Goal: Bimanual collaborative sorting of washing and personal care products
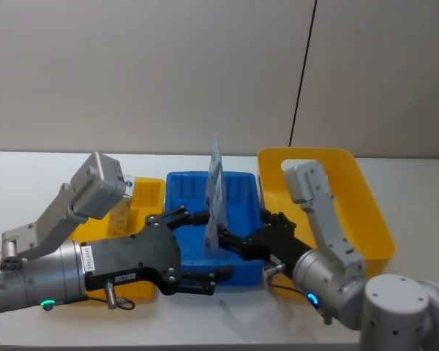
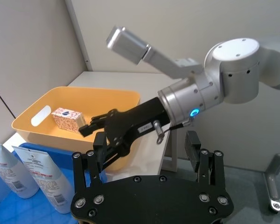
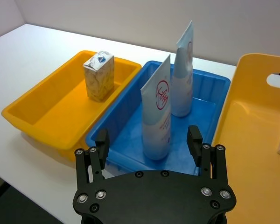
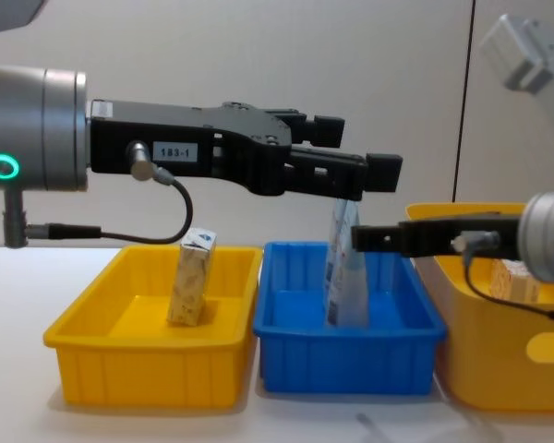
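Two pale blue-white tubes (image 3: 157, 112) (image 3: 183, 74) stand upright in the blue tray (image 3: 210, 109). One floral carton (image 3: 100, 74) stands in the yellow tray (image 3: 51, 112). Another carton (image 2: 66, 119) lies in the big yellow basket (image 2: 98, 95). My left gripper (image 1: 212, 247) is open, held above the front of the blue tray at tube-top height (image 4: 355, 152), holding nothing. My right gripper (image 1: 245, 228) is also open and empty, just in front of the nearer tube (image 3: 148, 142), beside the basket's near wall. The two grippers' tips are close together.
The three containers sit side by side on a white table (image 1: 29, 164): yellow tray on the left, blue tray in the middle, basket (image 1: 366, 212) on the right. A grey wall stands behind. Open table lies in front of the trays (image 4: 369, 420).
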